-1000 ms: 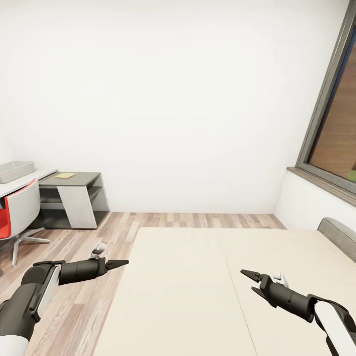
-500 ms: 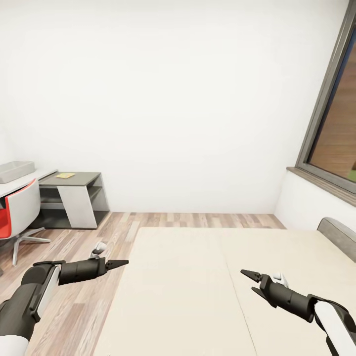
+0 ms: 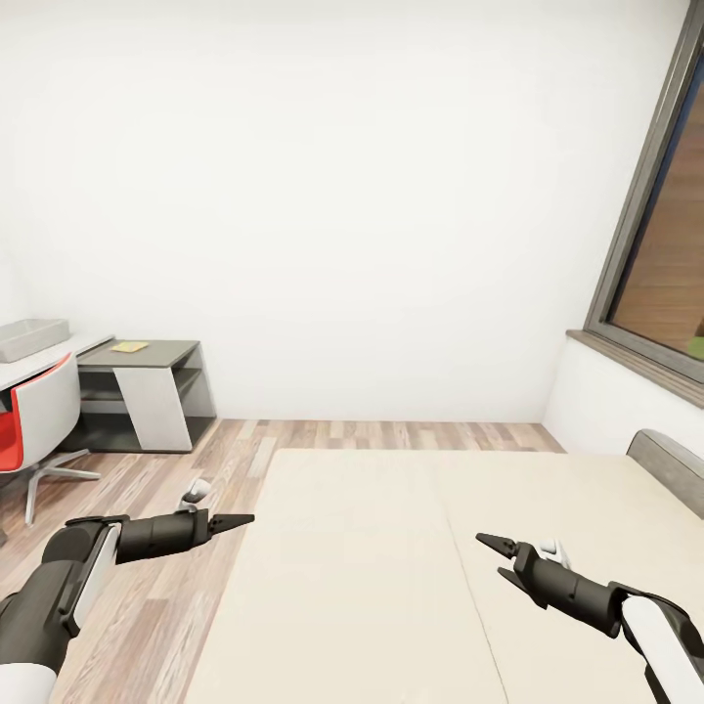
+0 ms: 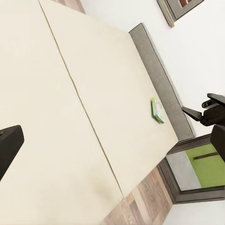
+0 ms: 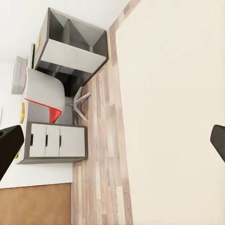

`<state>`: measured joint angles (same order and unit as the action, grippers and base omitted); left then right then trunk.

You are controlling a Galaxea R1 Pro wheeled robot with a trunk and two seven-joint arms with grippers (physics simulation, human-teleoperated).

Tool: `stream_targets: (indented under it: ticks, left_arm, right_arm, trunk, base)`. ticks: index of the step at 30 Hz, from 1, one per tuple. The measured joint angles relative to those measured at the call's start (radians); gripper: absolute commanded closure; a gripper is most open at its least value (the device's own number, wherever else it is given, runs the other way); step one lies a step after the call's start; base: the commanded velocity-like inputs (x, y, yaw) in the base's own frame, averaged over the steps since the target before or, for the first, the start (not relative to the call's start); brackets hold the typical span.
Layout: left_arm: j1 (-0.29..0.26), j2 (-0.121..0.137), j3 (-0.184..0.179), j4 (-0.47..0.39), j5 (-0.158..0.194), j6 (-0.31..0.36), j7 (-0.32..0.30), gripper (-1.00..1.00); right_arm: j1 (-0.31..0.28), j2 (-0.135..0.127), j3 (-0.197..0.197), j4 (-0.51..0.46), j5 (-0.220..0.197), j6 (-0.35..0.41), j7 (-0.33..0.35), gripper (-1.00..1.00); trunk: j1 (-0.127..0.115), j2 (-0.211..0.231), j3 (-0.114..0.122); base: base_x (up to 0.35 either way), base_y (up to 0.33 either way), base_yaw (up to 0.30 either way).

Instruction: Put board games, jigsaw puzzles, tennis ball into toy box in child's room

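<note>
Both grippers, left (image 3: 238,519) & right (image 3: 492,555), hover over the bed (image 3: 391,548), fingers apart, holding nothing. Left wrist cam adds a green game (image 4: 158,110) by the headboard (image 4: 161,84); right wrist cam, chair (image 5: 44,96) & surface (image 5: 21,84).

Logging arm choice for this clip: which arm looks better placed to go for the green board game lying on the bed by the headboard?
Right, probably. The right gripper hangs open over the bed on the headboard side, where the board game lies. The left gripper is at the bed's left edge.
</note>
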<state>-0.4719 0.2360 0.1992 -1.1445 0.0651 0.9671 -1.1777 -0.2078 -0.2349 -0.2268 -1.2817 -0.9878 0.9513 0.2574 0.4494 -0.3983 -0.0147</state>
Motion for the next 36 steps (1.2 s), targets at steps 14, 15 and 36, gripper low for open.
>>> stream_targets:
  ticks: [14, 15, 36]
  left_arm:
    - [0.000, -0.001, 0.000, 0.000, 0.000, 0.000, 0.002, -1.00]
    - [0.000, -0.001, 0.000, 0.000, 0.000, 0.000, 0.002, -1.00]
    - [0.000, -0.002, -0.002, 0.000, 0.000, 0.000, 0.003, -1.00]
  right_arm:
    - [0.000, 0.000, 0.000, -0.001, 0.000, 0.000, 0.000, -1.00]
    - [0.000, 0.000, 0.000, -0.001, 0.000, 0.000, 0.000, -1.00]
    - [0.000, 0.000, -0.006, 0.008, -0.002, 0.004, -0.004, -1.00]
  trunk:
    - [0.000, 0.000, 0.000]
    - [0.000, 0.000, 0.000]
    - [0.000, 0.000, 0.002]
  base:
    - [0.000, -0.014, 0.000]
    - [0.000, -0.088, 0.000]
    - [0.000, -0.145, -0.034]
